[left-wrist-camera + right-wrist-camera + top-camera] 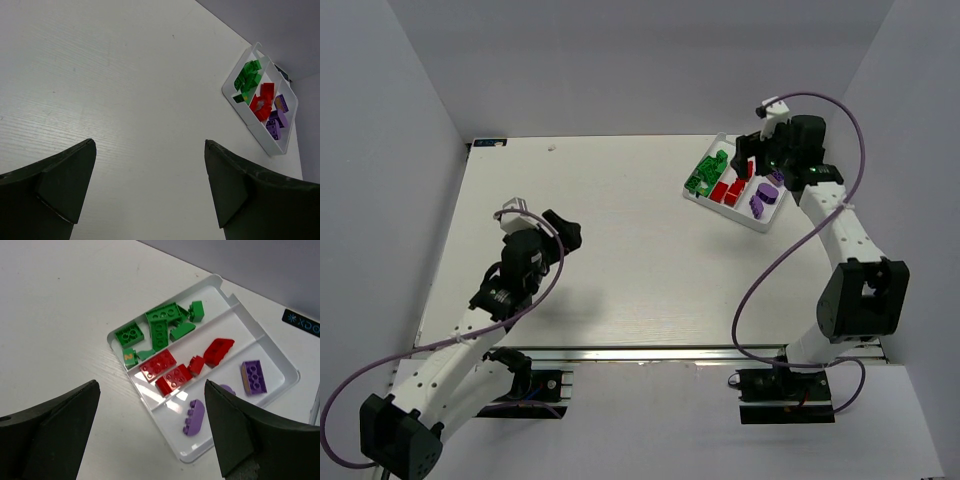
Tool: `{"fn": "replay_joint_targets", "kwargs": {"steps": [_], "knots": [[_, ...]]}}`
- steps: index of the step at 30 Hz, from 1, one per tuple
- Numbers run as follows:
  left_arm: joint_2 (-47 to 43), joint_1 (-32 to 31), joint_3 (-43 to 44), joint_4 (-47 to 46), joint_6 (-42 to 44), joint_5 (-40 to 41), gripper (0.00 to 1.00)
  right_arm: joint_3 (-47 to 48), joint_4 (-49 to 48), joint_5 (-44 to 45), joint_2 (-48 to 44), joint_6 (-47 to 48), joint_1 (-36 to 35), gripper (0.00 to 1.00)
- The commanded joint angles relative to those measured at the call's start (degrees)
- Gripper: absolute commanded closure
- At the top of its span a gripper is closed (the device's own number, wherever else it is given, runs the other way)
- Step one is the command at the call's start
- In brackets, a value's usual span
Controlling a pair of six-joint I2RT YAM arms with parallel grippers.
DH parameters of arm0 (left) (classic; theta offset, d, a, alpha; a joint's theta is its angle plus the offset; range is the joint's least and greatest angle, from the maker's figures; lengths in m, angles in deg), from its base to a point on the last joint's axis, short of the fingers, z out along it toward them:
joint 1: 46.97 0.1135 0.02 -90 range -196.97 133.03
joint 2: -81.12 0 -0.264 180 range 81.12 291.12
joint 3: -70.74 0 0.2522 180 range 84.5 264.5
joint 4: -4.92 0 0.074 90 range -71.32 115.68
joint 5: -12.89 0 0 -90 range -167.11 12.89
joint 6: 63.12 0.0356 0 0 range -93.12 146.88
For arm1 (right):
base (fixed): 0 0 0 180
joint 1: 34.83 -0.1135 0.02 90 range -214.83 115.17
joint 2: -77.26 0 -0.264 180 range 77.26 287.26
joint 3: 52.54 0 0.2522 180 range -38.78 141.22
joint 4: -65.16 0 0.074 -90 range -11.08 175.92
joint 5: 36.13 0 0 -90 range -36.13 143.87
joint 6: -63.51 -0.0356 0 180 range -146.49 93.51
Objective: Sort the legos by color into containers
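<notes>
The white three-compartment tray (700, 198) sits at the table's far right; it also shows in the right wrist view (150, 412) and the left wrist view (241, 111). Green legos (161, 329) fill one compartment, red legos (172, 371) the middle one, purple legos (253, 376) the third. My right gripper (150, 427) hangs open and empty above the tray; in the top view the right gripper (755, 160) is over the tray's far end. My left gripper (149, 185) is open and empty over bare table, far from the tray, at the left in the top view (555, 230).
Grey walls enclose the white table (610, 250) on three sides. A black label (301, 323) lies on the table beyond the tray. A metal rail (650, 355) runs along the near edge between the arm bases.
</notes>
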Motion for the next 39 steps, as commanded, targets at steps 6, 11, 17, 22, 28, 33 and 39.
{"fn": "replay_joint_targets", "kwargs": {"steps": [6,11,17,22,28,33,39], "knots": [[4.3,0.2,5.3,-5.3,1.8,-6.5,0.02,-5.3,6.9,-0.7,-9.6,-2.2,2.1,0.11],[6.1,0.2,6.2,-7.2,0.8,-8.7,0.02,-8.4,6.7,1.5,-13.8,-3.6,2.6,0.11],[6.9,0.2,8.4,-6.6,0.8,-9.9,0.02,-12.0,6.2,0.0,-16.2,-6.1,2.7,0.11],[6.5,0.2,8.5,-6.6,1.4,-10.4,0.02,-10.9,7.6,0.3,-15.5,-6.6,2.7,0.11],[6.4,0.2,8.4,-6.6,1.8,-11.1,0.02,-12.0,7.5,0.6,-16.6,-7.2,2.8,0.11],[5.4,0.3,8.1,-6.3,2.1,-11.2,0.02,-13.0,8.0,2.0,-17.3,-7.2,2.8,0.11],[4.3,0.3,7.1,-6.7,1.8,-11.3,0.02,-13.8,7.9,2.5,-18.5,-6.8,2.8,0.11]]}}
